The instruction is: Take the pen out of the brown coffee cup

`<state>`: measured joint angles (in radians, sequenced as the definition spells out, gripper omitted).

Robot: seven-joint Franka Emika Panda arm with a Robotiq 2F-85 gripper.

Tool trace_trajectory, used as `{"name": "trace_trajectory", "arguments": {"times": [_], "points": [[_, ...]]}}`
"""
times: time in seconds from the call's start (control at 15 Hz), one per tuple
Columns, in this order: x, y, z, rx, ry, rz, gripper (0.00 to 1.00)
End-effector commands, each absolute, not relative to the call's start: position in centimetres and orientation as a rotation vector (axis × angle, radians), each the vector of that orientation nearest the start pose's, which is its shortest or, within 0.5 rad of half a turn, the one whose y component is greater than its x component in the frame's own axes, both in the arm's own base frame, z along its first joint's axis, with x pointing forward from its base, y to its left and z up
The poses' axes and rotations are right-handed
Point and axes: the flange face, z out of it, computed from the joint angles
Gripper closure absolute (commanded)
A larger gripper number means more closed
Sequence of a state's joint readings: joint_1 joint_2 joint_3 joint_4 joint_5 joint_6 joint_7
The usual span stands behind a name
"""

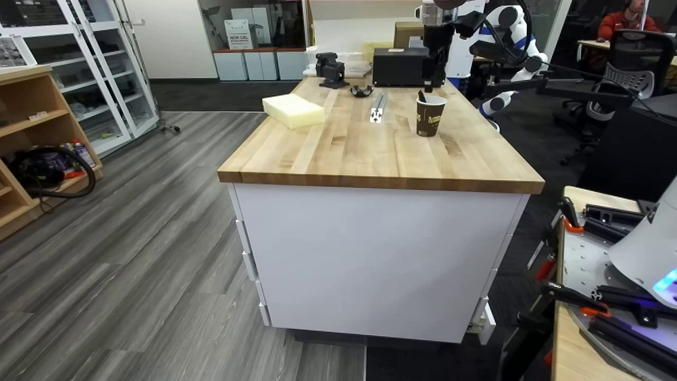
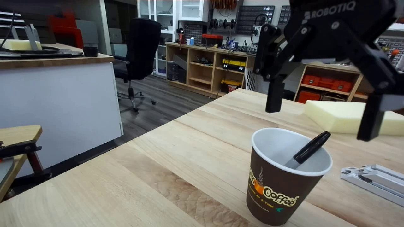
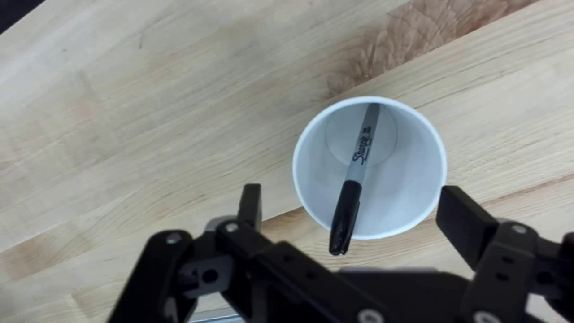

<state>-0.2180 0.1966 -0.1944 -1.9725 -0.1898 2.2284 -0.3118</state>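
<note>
Pen [image 3: 356,172] past cup rim [image 3: 297,166], fingers [image 3: 464,222] clear

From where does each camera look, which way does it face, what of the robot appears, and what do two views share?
An exterior view, off the end of the wooden worktop, looks along it toward the black box; the gripper shows at top.
An exterior view, close to the brown coffee cup, looks past it toward the yellow foam block; the open gripper shows large.
The wrist view looks down into the cup at the Sharpie pen; both fingers show.
Both exterior views share gripper, cup, pen and foam block.
</note>
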Motion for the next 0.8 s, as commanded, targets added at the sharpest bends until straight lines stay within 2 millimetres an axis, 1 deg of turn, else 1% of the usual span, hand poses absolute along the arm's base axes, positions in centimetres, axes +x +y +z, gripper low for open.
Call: {"name": "trace_trajectory", "arguments": {"times": [0.0, 0.4, 0.6, 0.67, 0.73], "points": [[55.7, -25.3, 37.8, -3.338, -0.093, -0.030, 0.00], [56.5, -25.5, 37.4, -3.292, -0.112, -0.037, 0.00], [56.6, -25.9, 37.1, -3.277, -0.112, -0.038, 0.01], [56.6, -26.1, 36.9, -3.272, -0.116, -0.038, 0.26], [56.6, -26.2, 36.8, -3.267, -0.121, -0.037, 0.26]]}}
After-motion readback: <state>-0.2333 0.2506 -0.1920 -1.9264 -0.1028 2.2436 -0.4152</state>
